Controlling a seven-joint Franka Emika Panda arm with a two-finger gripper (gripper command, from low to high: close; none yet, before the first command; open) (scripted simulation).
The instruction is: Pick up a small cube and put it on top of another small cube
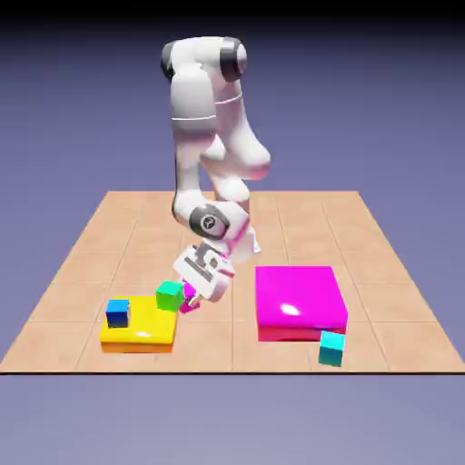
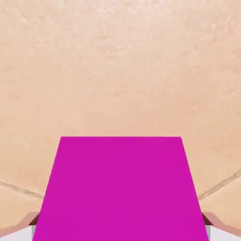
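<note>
The grasping step is judged to be in hand. In the exterior view, the green cube point(image 1: 170, 296) is located just beside the end effector point(image 1: 192, 300), on the exterior view's left. Whether it is supported by the yellow slab point(image 1: 139, 323) or stands behind it cannot be determined.

The magenta cube point(image 2: 121, 188) is located between the fingertips and is grasped, with its opposite sides met by the two tips. Whether it is raised off the table point(image 1: 238, 350) cannot be determined.

For the next move, a straight lift is called for until the underside of the held cube is higher than the top of the green cube. A short transfer toward the exterior view's left should then be made, followed by lowering and release. Because the two cubes are so near each other, the green cube could be pushed if sideways travel is begun too low.

No distinct long axis is presented by the cube. In the hand view, its far edge is aligned straight across, from one finger side to the other, and its side faces are squared to the tips. In the exterior view, the end effector is seen tilted; levelling may be required before placement.
</note>
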